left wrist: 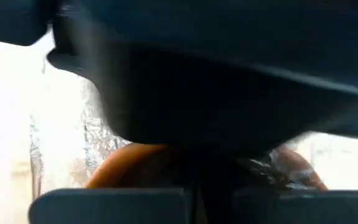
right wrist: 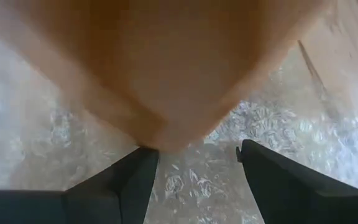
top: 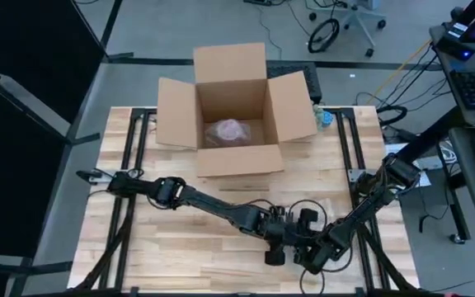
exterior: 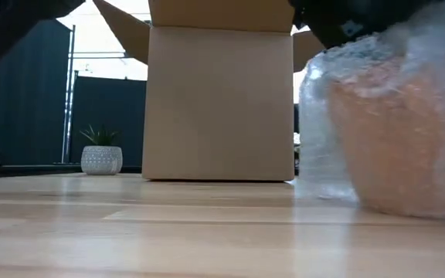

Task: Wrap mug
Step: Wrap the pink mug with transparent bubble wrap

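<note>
Although half-swathed in clear bubble wrap (exterior: pixel 323 131), the orange ceramic mug (exterior: pixel 396 147) near the brown cardboard box (top: pixel 231 111) seems fragile; right hand (right wrist: pixel 194 165) gapes, left hand (top: pixel 275 252) unclear. Grip the slippery wrap's loose edge.

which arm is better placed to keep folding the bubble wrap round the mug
Right, probably. The right pincer is open with the orange mug and bubble wrap directly before it; the left pincer's view is mostly blocked.
</note>
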`<move>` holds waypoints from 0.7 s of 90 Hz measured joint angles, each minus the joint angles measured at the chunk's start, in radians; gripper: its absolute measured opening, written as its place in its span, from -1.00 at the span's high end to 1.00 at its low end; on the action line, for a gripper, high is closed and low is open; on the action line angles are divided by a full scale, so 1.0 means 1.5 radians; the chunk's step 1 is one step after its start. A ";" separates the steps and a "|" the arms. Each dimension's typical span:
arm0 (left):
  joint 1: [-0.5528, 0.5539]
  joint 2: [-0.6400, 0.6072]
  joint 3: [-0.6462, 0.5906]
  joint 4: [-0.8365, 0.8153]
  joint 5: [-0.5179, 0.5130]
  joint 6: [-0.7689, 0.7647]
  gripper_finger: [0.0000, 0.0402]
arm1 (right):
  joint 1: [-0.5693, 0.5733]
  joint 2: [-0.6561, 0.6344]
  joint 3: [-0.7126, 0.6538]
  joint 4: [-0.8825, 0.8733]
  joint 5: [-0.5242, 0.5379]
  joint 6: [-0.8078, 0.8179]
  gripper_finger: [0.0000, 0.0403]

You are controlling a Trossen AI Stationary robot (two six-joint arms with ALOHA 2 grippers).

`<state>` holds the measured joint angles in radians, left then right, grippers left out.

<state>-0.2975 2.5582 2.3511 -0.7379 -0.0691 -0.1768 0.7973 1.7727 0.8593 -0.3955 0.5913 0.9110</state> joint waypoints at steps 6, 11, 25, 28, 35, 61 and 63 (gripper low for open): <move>0.000 0.000 0.000 -0.006 0.000 0.000 1.00 | 0.001 0.001 0.000 0.002 0.002 -0.002 -0.09; 0.000 -0.001 0.001 -0.007 0.001 0.000 1.00 | 0.001 0.001 0.000 0.001 0.003 -0.005 -0.09; 0.000 -0.013 0.002 -0.012 -0.003 0.003 1.00 | 0.001 0.000 0.000 0.001 0.003 -0.007 -0.09; 0.000 -0.015 0.002 -0.012 -0.006 0.004 1.00 | 0.001 0.000 0.000 0.001 0.003 -0.008 -0.09; 0.001 -0.025 0.002 -0.008 -0.013 0.005 1.00 | 0.001 0.000 0.001 0.001 0.001 -0.010 -0.09; 0.006 -0.053 0.002 -0.021 -0.027 0.017 1.00 | 0.001 0.000 0.001 0.000 -0.005 -0.010 -0.09; 0.007 -0.054 0.002 -0.022 -0.027 0.017 1.00 | 0.001 0.000 0.001 0.000 -0.006 -0.010 -0.09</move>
<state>-0.2875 2.4766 2.3543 -0.7715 -0.1092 -0.1513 0.7994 1.7725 0.8604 -0.3955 0.5828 0.8954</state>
